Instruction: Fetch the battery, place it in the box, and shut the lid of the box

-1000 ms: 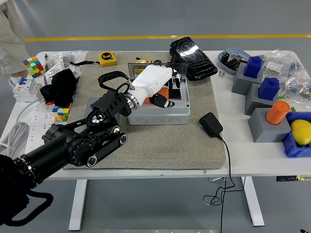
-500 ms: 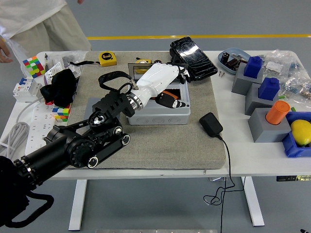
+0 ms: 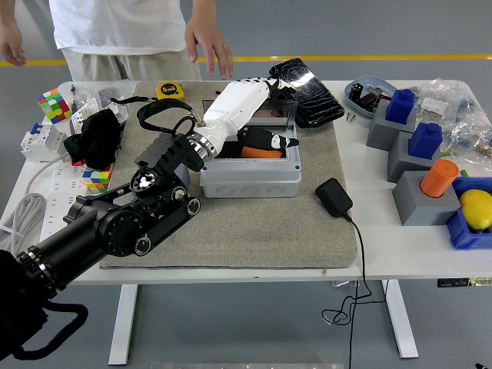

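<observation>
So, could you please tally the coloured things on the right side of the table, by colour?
Blue: 4 - two blocks, a bin and a pale blue bowl
Orange: 1 - a cylinder
Yellow: 1 - a lemon-like fruit
Grey: 3 - stands
Total: 9

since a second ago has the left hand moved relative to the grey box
Yes. The left hand has lifted higher at the grey box's far rim, near the upright clear lid; it was lower before.
</observation>
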Controlling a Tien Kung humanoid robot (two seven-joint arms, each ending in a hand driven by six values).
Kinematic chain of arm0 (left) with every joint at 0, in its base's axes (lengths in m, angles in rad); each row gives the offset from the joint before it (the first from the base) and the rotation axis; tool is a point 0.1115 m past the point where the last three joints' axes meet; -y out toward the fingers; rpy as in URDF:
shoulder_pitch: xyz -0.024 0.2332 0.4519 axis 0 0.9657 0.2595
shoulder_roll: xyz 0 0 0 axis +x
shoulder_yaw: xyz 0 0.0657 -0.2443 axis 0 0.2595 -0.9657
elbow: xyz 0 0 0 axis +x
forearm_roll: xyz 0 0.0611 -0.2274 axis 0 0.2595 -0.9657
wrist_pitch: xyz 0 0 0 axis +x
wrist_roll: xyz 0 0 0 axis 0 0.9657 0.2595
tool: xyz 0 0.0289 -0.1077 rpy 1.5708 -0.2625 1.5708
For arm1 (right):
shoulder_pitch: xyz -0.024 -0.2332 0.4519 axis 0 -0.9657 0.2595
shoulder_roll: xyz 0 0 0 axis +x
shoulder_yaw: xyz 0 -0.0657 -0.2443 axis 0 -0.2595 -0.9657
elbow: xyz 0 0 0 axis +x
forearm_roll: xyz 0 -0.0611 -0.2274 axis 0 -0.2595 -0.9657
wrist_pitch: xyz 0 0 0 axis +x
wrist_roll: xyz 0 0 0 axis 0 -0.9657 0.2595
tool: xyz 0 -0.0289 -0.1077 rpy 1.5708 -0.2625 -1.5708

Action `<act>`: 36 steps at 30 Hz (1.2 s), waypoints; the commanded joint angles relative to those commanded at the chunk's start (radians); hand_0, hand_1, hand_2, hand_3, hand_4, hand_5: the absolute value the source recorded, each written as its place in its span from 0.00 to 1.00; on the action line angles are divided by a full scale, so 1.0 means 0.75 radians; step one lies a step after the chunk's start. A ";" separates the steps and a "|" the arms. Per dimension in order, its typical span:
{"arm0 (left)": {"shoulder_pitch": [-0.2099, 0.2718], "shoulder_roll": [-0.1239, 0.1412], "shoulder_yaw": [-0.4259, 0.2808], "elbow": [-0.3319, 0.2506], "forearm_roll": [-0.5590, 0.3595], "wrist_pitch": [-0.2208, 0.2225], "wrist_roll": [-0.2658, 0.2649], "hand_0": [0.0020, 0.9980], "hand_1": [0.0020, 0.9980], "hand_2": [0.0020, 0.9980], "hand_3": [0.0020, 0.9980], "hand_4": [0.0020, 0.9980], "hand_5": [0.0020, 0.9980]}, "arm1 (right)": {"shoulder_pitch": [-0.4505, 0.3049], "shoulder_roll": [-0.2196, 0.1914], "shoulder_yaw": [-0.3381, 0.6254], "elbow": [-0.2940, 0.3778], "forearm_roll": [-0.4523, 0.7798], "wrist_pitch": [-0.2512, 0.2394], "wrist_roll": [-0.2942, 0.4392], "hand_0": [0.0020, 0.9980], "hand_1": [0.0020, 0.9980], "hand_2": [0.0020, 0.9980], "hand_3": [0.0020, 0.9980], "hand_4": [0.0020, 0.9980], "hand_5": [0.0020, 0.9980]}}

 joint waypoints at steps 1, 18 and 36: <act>-0.002 0.000 -0.006 0.006 0.006 -0.007 0.014 0.92 0.93 0.94 0.90 1.00 0.54 | 0.001 0.000 -0.001 0.000 0.001 0.000 0.000 0.56 0.59 0.58 0.55 0.93 0.48; 0.004 0.000 0.035 0.000 0.061 -0.128 0.180 0.83 0.80 0.76 0.78 1.00 0.63 | 0.000 -0.002 -0.005 0.001 -0.002 -0.001 -0.001 0.55 0.59 0.58 0.55 0.93 0.48; 0.126 0.071 0.071 -0.235 0.023 -0.198 0.291 0.70 0.61 0.61 0.71 1.00 0.62 | -0.004 -0.003 0.019 -0.001 -0.004 -0.001 0.003 0.56 0.58 0.58 0.55 0.93 0.48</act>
